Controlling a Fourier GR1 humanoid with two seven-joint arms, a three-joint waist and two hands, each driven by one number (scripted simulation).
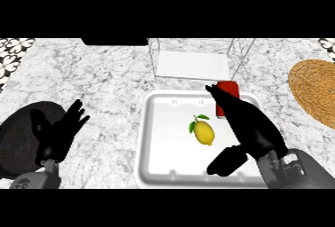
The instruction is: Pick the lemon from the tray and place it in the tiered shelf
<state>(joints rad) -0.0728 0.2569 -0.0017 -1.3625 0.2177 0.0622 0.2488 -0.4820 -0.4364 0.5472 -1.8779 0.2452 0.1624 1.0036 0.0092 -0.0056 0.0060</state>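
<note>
The white tray [163,150] sits on the marble table [104,75]. The lemon [204,133], yellow with green leaves at its stem end, lies near the tray's centre, untouched by either hand.

The right hand [252,128] is over the tray's right part, just right of the lemon. Its fingers are straight and close together, and its thumb is spread toward the tray's near edge. It holds nothing.

A red cylindrical item [229,86] stands at the tray's far right corner, partly hidden by those fingers.

The wire tiered shelf [194,64], with a white level, stands just beyond the tray.

The left hand [62,128] rests open, fingers up, well left of the tray, over a dark round object [16,142]. A woven mat [314,88] lies right of the tray.
</note>
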